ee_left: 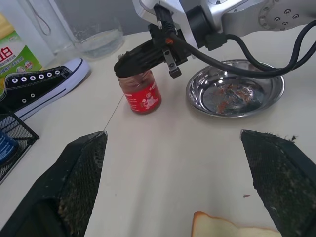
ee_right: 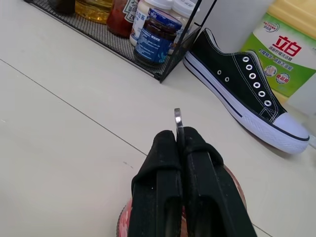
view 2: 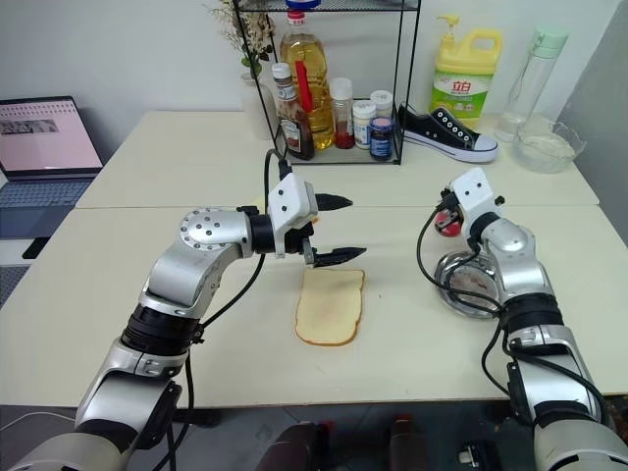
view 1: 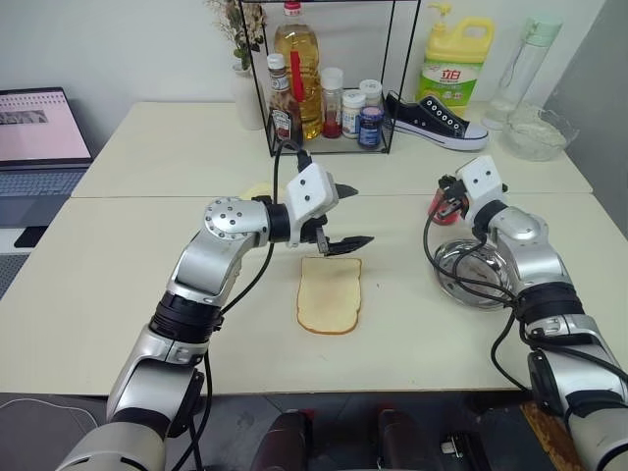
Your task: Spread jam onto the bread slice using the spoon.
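Note:
The bread slice point(view 1: 330, 294) lies flat on the cream table, pale with a thin brown crust. My left gripper point(view 1: 361, 214) hovers open well above the slice's far edge, nothing between its fingers point(ee_left: 79, 182). The small glass jar of jam point(ee_left: 140, 91) stands open to the right, beside a round metal dish point(ee_left: 276, 86) with red smears. My right gripper point(ee_right: 177, 136) lies level over the jar's mouth, shut on the spoon point(ee_right: 177, 117); a thin metal end sticks out between the fingertips. The spoon's bowl is hidden.
At the back stands a wire rack point(view 1: 329, 98) of bottles and jars, with a black shoe point(view 1: 432, 120), a yellow detergent bottle point(view 1: 453, 61) and a glass bowl point(view 1: 535, 132) to its right. A laptop point(view 1: 39, 132) sits far left. Something pale yellow peeks out behind my left arm.

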You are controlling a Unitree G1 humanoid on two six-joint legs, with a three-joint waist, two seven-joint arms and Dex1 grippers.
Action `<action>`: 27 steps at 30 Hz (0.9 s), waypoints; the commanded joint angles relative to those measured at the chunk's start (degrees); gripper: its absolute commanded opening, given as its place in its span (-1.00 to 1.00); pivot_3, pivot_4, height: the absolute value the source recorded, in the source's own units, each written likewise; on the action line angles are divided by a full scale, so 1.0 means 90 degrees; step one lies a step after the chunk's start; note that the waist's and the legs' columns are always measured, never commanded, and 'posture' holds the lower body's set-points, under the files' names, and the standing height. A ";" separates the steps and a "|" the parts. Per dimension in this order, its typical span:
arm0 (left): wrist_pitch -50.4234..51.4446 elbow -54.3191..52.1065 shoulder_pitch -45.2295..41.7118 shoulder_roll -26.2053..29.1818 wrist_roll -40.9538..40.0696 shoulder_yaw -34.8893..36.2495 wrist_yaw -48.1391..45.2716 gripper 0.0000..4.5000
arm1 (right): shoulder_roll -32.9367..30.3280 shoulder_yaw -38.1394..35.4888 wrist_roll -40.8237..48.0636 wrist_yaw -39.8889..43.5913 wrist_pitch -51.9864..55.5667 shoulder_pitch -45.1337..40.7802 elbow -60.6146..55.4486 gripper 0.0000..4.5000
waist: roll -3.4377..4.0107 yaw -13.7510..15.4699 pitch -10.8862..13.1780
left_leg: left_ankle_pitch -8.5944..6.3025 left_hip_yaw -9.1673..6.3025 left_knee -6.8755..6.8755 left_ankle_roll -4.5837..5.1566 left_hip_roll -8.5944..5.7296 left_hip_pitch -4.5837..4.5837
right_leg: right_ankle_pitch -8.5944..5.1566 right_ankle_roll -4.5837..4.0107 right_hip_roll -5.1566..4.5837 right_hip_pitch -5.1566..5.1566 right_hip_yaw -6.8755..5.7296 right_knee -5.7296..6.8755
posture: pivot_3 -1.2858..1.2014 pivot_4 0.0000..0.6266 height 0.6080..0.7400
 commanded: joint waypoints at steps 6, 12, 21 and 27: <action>-0.0008 -0.0223 -0.0062 0.0071 -0.0013 0.0124 0.0124 1.00 | 0.0462 -0.1203 0.1270 -0.0069 0.1269 -0.0493 0.0154 -0.99 | 0.0000 -0.0002 0.0000 | 0.0004 -0.0001 -0.0001 -0.0006 0.0004 0.0001 | 0.0000 0.0000 0.0000 0.0001 0.0000 0.0001 | 0.03 -0.52 1.00; -0.0033 -0.0213 -0.0032 0.0069 0.0000 0.0136 0.0167 1.00 | 0.0577 -0.1806 0.1912 -0.0283 0.2116 -0.0723 0.0040 -0.99 | 0.0000 0.0001 0.0000 | 0.0003 0.0000 -0.0001 -0.0005 0.0001 0.0000 | 0.0000 0.0000 0.0000 0.0000 0.0000 0.0001 | 0.03 -0.52 1.00; -0.0112 -0.0133 -0.0041 0.0074 0.0004 0.0143 0.0179 1.00 | 0.0724 -0.2674 0.2845 -0.0814 0.3195 -0.0977 -0.0170 -0.99 | 0.0001 -0.0003 0.0000 | -0.0005 0.0001 -0.0003 0.0009 0.0002 0.0000 | 0.0000 0.0000 0.0000 -0.0002 0.0001 0.0003 | 0.03 -0.52 1.00; -0.0162 -0.0056 -0.0095 0.0057 0.0016 0.0142 0.0179 1.00 | 0.0699 -0.3110 0.3289 -0.1171 0.3523 -0.1089 -0.0194 -0.99 | 0.0001 -0.0002 0.0000 | -0.0007 0.0002 -0.0003 0.0012 0.0002 -0.0001 | 0.0000 0.0000 -0.0001 -0.0003 0.0002 0.0004 | 0.03 -0.52 1.00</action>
